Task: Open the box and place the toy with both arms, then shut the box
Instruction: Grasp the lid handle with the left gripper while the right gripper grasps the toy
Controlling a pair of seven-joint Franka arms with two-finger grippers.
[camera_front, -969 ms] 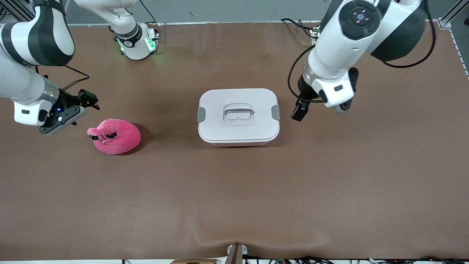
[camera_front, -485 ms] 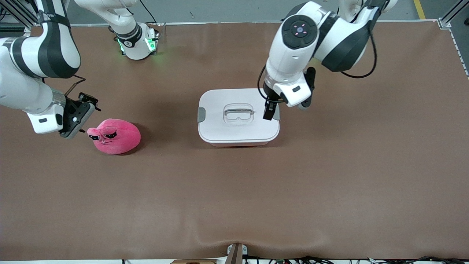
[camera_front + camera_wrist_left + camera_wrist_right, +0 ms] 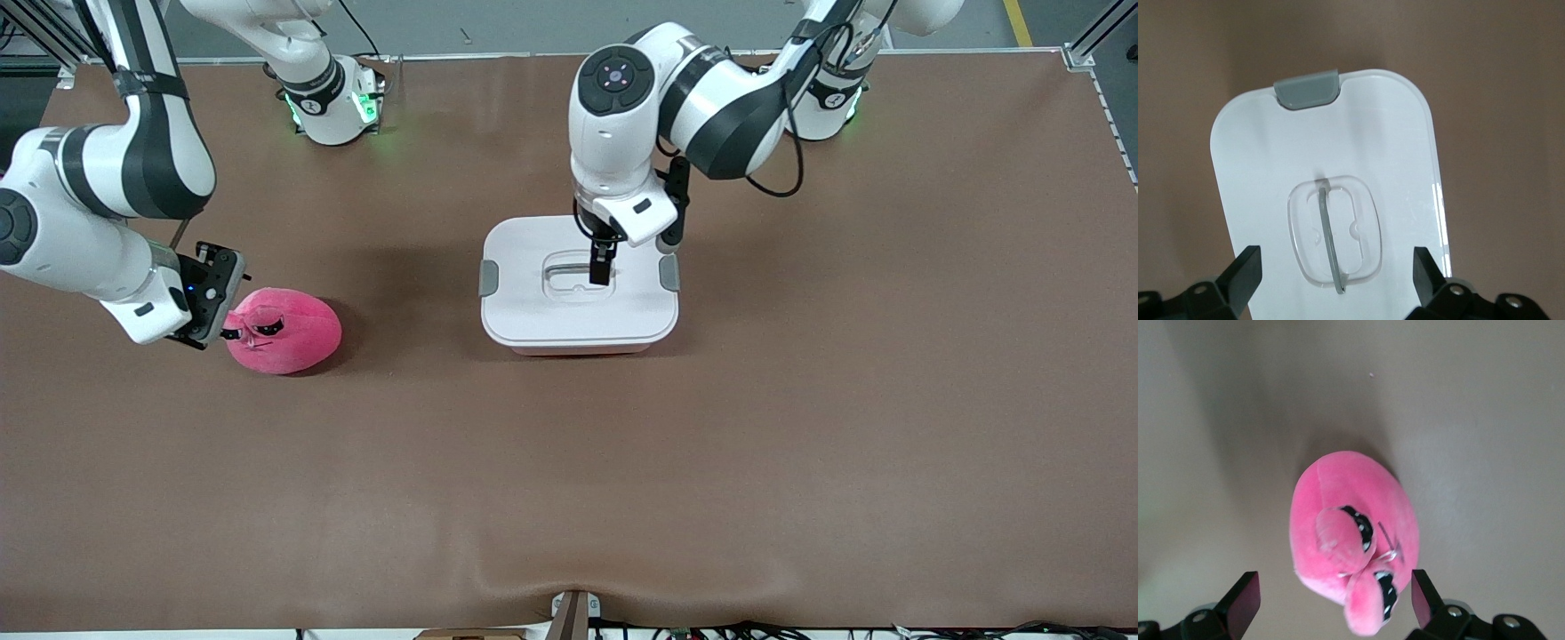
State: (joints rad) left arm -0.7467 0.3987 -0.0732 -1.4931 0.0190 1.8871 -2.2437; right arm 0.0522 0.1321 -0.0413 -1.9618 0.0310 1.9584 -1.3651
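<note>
Both grippers spread and poised: left over the box handle, right over the toy.

The box (image 3: 579, 284) sits mid-bench, lid on; the toy (image 3: 283, 330) lies toward the right arm's end. Left gripper (image 3: 602, 263) may miss the thin handle (image 3: 1329, 240) if off-centre, and unreleased clips (image 3: 1306, 89) could lift the whole box. Right gripper (image 3: 210, 302) may squash the toy sideways. Only the wrist views show both jaws wide apart.

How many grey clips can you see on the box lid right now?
2. One clip sits on the lid's edge toward the right arm's end of the table; the other clip sits on the edge toward the left arm's end. Both lie flat against the box.
</note>
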